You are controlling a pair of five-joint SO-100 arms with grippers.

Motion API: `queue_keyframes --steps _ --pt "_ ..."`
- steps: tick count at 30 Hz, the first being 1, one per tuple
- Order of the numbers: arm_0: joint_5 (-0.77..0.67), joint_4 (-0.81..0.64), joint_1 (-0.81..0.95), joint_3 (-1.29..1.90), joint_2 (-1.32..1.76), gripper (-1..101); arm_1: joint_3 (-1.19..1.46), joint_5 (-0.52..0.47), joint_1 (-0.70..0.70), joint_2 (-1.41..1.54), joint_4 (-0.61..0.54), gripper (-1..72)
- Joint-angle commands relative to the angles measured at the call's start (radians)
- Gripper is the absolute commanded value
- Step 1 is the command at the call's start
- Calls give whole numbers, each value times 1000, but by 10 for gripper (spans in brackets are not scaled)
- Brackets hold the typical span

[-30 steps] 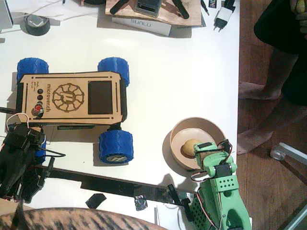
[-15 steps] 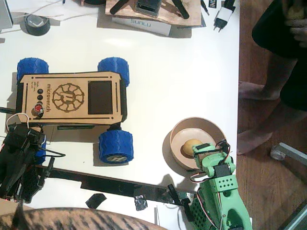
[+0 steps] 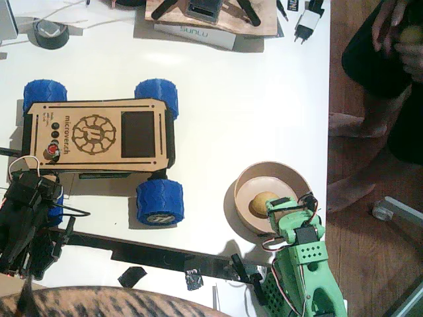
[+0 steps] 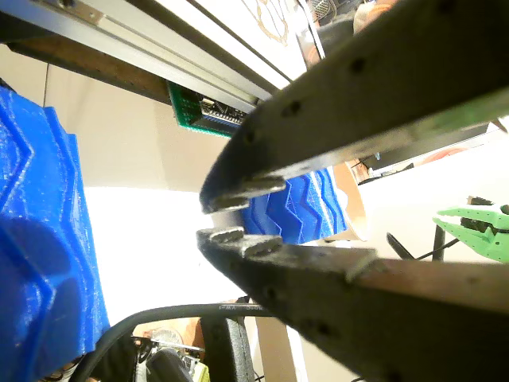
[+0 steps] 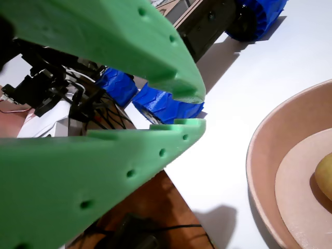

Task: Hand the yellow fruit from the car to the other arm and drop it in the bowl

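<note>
The yellow fruit (image 3: 263,203) lies inside the tan bowl (image 3: 299,179) at the table's right side; a sliver of the fruit (image 5: 327,175) shows in a wrist view above the bowl's rim (image 5: 258,171). My right gripper (image 3: 285,210), the green one, hovers over the bowl's near rim just right of the fruit, its jaws slightly open and empty. The car (image 3: 99,135) stands at the left with nothing on its plywood top. My left gripper (image 4: 223,219), black, rests shut and empty beside the car's near-left blue wheel (image 4: 40,263).
A black tape roll (image 3: 51,33), a box and a charger (image 3: 306,23) sit along the far edge. A black rail (image 3: 152,254) runs along the near edge. A person's legs and hands (image 3: 390,39) are right of the table.
The green gripper stayed over the bowl's near rim. The person at the right shifted their hands. The fruit, the car and the black arm stayed put.
</note>
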Motion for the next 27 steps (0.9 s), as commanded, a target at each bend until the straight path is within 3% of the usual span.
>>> queue_keyframes --steps 1,27 --pt "0 17 -5 0 3 0 -3 -17 3 8 -12 0" --pt "0 20 -3 3 12 0 -3 -2 -29 8 -18 0"
